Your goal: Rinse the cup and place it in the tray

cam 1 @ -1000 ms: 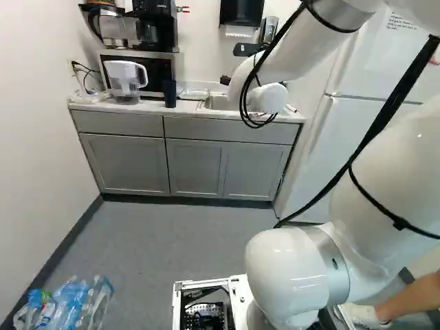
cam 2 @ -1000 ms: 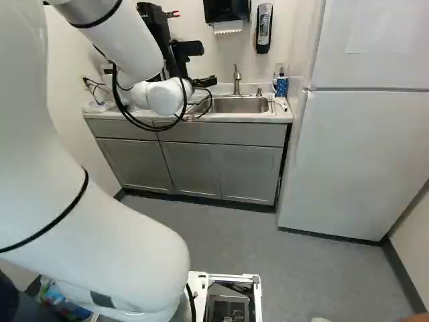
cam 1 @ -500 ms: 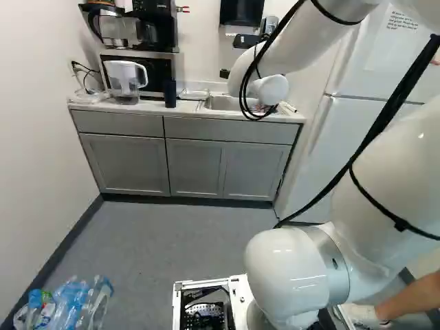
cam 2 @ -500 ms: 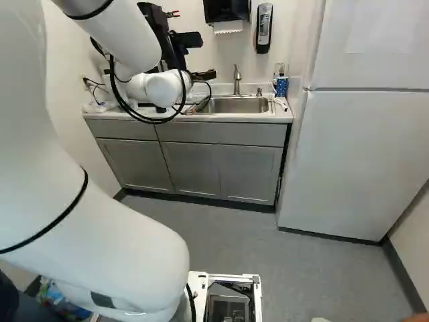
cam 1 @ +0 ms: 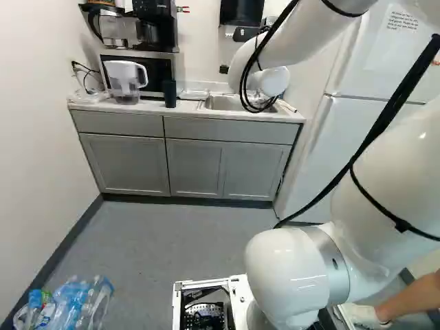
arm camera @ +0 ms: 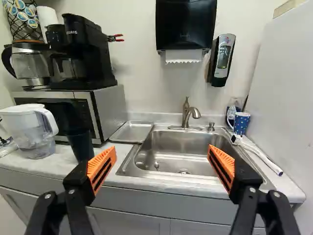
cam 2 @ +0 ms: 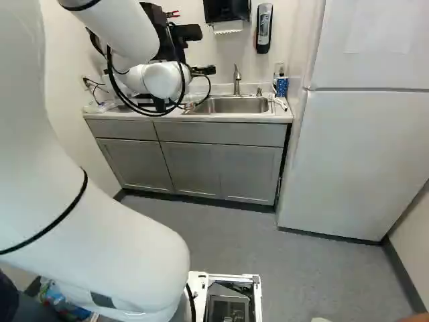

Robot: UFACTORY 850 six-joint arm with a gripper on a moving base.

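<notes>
Well, you have the pincer wide open with nothing between its fingers, pointed toward the sink. Your cup is probably the dark one, upright on the surface past the tray from the sink, partly covered by one finger in the wrist view. You can't fully rule out the dotted mug, which stands at the sink's opposite side, toward the fridge. The tray lies right beside the sink, likely so you can set a dripping cup down with little travel, and that spread of the fingers should let you straddle the cup before closing. Nothing is rinsed yet, by the look of it, so your next move would be a sideways reach away from the sink to the dark cup. Watch the pitcher, farther from the sink than the cup, and the microwave behind it, with the coffee maker on top; both narrow your approach. At the sink, the faucet rises from the back edge, so you'd want to bring the cup under its spout without knocking it. Mind the looped cables too: they could snag as you turn.
</notes>
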